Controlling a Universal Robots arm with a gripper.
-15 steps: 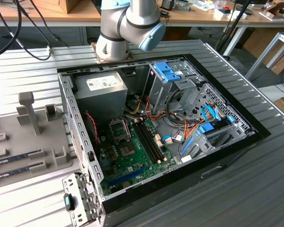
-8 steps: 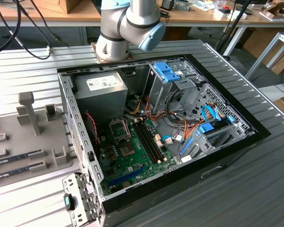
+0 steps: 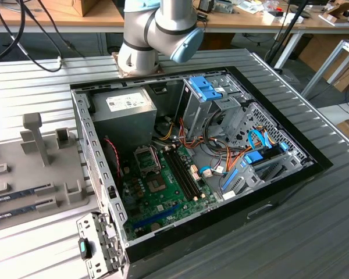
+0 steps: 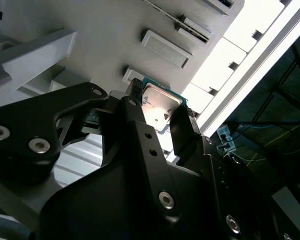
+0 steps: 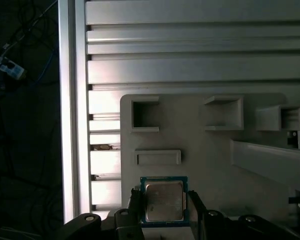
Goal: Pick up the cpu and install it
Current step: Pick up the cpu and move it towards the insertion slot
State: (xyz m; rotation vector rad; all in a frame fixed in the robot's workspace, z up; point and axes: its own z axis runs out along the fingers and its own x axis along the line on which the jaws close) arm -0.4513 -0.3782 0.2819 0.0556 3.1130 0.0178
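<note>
The cpu (image 5: 163, 200) is a small silver square with a thin green rim, and it sits between the two black fingers of my gripper (image 5: 164, 209). In both wrist views the fingers press against its opposite edges, so the gripper (image 4: 159, 111) is shut on the cpu (image 4: 161, 106). Beneath the chip lies a pale grey holder plate (image 5: 205, 155) with several rectangular pockets. In the exterior view the open computer case (image 3: 192, 151) lies on its side, showing the green motherboard (image 3: 163, 195) and a dark square socket (image 3: 146, 158) with nothing in it.
The arm's grey and blue joints (image 3: 157, 29) stand behind the case. A grey fixture tray (image 3: 41, 168) with posts and long dark sticks lies at the exterior view's left. Cables, drive cages and a power supply (image 3: 125, 110) crowd the case. A ribbed aluminium table edge (image 5: 72, 110) runs beside the holder plate.
</note>
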